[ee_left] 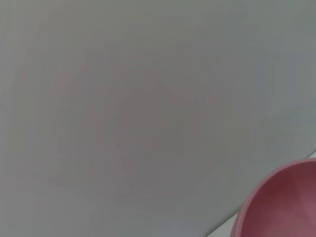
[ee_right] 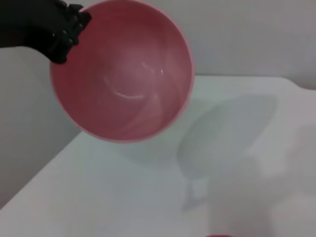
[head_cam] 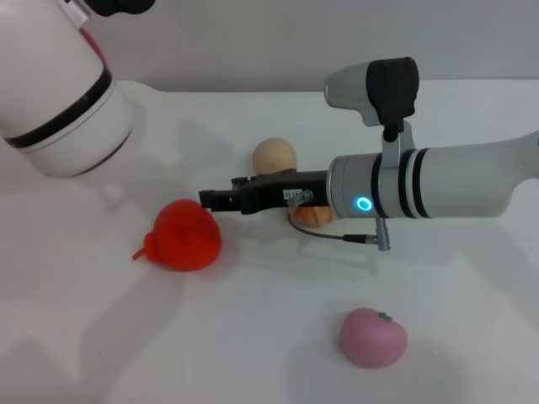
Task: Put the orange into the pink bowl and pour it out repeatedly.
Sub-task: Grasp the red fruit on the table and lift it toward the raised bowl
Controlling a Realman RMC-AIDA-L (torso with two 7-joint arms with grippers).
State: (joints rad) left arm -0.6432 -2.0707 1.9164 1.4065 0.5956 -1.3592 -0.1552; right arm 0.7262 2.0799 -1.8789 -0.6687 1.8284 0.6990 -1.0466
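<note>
The orange (head_cam: 185, 236) lies on the white table at centre-left, with its small stem pointing to the left. My right gripper (head_cam: 210, 200) reaches in from the right, its black tip just beside the orange's upper right side. A red sliver of the orange shows in the right wrist view (ee_right: 219, 235). My left gripper (ee_right: 64, 34) is raised at the upper left and grips the rim of the pink bowl (ee_right: 123, 74). The bowl hangs in the air, tilted and empty. It also shows in the left wrist view (ee_left: 281, 207) and as a sliver in the head view (head_cam: 94, 44).
A beige round toy (head_cam: 275, 156) sits behind the right gripper. A striped orange-cream loaf (head_cam: 313, 216) lies partly hidden under the gripper. A small pink apple-like toy (head_cam: 373, 337) sits at the front right. A thin cable (head_cam: 345, 237) hangs from the right wrist.
</note>
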